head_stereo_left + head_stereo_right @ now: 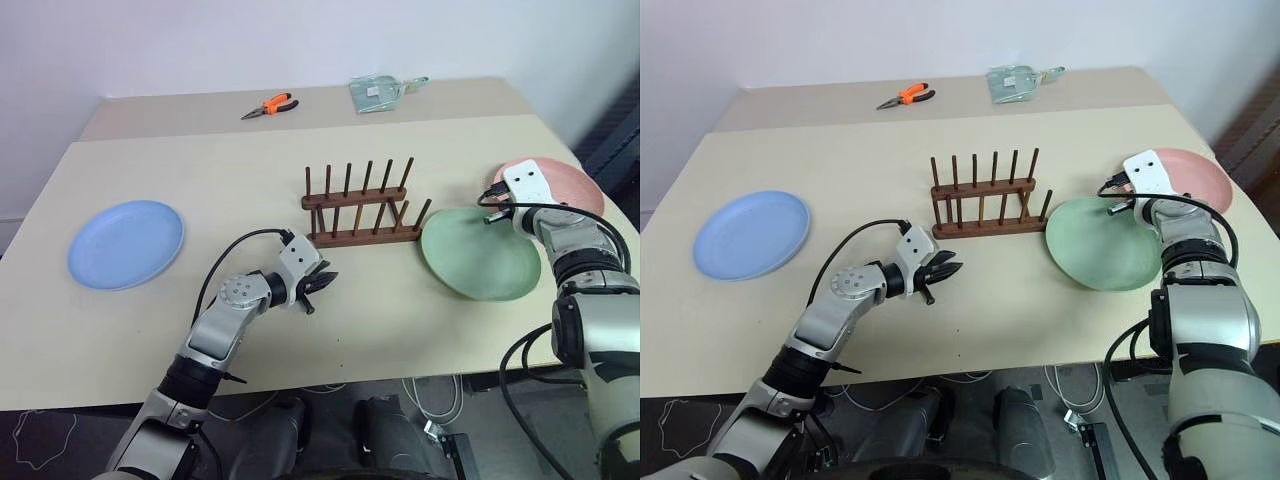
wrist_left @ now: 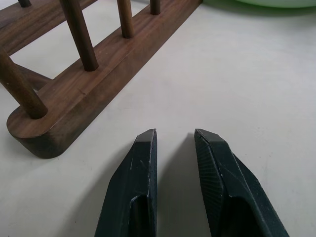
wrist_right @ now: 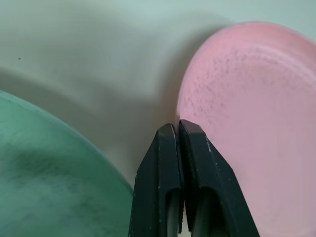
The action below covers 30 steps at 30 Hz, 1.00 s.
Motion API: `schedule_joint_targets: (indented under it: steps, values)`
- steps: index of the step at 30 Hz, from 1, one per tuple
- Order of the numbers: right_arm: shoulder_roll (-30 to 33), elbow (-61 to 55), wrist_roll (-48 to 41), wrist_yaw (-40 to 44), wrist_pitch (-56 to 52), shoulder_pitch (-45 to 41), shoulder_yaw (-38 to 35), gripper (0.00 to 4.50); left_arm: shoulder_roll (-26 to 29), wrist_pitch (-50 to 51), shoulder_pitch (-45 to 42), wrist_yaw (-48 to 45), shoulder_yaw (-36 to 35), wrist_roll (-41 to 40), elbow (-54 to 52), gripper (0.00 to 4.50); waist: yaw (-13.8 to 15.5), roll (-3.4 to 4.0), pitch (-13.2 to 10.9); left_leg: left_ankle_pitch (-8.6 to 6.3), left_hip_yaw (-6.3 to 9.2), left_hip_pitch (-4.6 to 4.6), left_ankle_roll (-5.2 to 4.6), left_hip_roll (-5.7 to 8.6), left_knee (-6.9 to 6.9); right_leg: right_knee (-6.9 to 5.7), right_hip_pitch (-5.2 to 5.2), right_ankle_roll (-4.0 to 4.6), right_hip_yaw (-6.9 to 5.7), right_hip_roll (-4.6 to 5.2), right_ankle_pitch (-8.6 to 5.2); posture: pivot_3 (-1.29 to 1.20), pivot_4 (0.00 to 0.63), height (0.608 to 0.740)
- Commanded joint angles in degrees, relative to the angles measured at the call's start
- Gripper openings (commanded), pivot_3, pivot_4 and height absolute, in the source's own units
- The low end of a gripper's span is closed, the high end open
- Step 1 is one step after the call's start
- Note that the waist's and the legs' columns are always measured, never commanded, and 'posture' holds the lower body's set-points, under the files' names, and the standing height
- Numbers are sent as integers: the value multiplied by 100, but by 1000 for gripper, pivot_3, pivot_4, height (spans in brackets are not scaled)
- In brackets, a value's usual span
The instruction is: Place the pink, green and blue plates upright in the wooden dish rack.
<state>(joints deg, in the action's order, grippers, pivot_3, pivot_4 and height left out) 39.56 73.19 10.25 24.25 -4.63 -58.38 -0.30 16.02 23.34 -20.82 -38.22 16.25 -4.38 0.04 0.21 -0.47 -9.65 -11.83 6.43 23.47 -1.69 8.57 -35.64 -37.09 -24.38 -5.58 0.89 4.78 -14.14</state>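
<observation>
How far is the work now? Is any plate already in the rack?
None yet: the wooden dish rack holds no plate. The right gripper is shut at the pink plate rim; whether it grips is unclear. The green plate and blue plate lie flat. All three remain.

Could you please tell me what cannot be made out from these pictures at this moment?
- Whether the right gripper, shut at the pink plate's rim, actually pinches it: the fingertips cover the contact in the right wrist view; its wrist housing hides it in the eye views.
- The pink plate's near part, behind that arm, in the eye views.
- What the pale green item on the far table is: too small.
- The rack's peg tops, cut off in the left wrist view.
</observation>
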Motion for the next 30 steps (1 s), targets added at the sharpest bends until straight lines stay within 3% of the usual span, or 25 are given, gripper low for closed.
schedule_joint_targets:
  steps: [1, 4, 9, 11, 15, 21, 30]
  values:
    - [355, -1015, -145, 233, 433, 137, -108, 60, 64, 99, 146, -15, 42, 16, -85, 1217, 2, 4, -2, 0, 0, 0, 0, 0, 0, 0, -1, 0, 0, 0, 0, 0, 150, 727]
    - [473, -2202, -424, 634, 597, 640, -278, 60, 48, 51, 175, 1, -29, -28, -107, 1217, 4, 9, -3, -1, 0, 0, 0, 0, 2, 0, -2, -1, 0, 0, 0, 0, 150, 727]
    - [483, -5254, -1631, 1557, 55, 1875, -842, 60, -11, -12, 135, 16, -271, -195, -108, 1217, 6, 10, -3, -3, 1, 0, 1, -2, 0, -6, -5, -3, 0, -1, 0, 0, 150, 727]
    - [374, -6516, -2543, 1814, -749, 2223, -1162, 60, -24, -37, 142, 13, -378, -285, -131, 1217, 13, 11, -4, -3, 1, 1, 1, -3, -2, -7, -6, -4, 1, -1, 0, 0, 150, 727]
    - [49, -8755, -5528, 1740, -2916, 2584, -1960, 60, 45, -16, 186, -186, -785, -746, -350, 1217, 29, 11, -7, -5, 5, 6, -1, -5, -2, -8, -11, -3, 1, -1, 0, 0, 150, 727]
    - [-466, -9278, -7994, 774, -4052, 2557, -2432, 60, 119, 37, 212, -372, -875, -1043, -488, 1217, 62, 6, -7, -15, 7, 7, -3, -7, -12, 12, 5, 14, -3, 0, -10, 0, 150, 727]
    - [-761, -8503, -8584, 125, -4163, 2429, -2392, 60, 179, 338, 472, -634, -882, -1627, -1211, 1217, 49, 8, -7, -18, 0, 30, -23, -6, -28, 14, -11, 2, -2, 2, -3, 0, 150, 727]
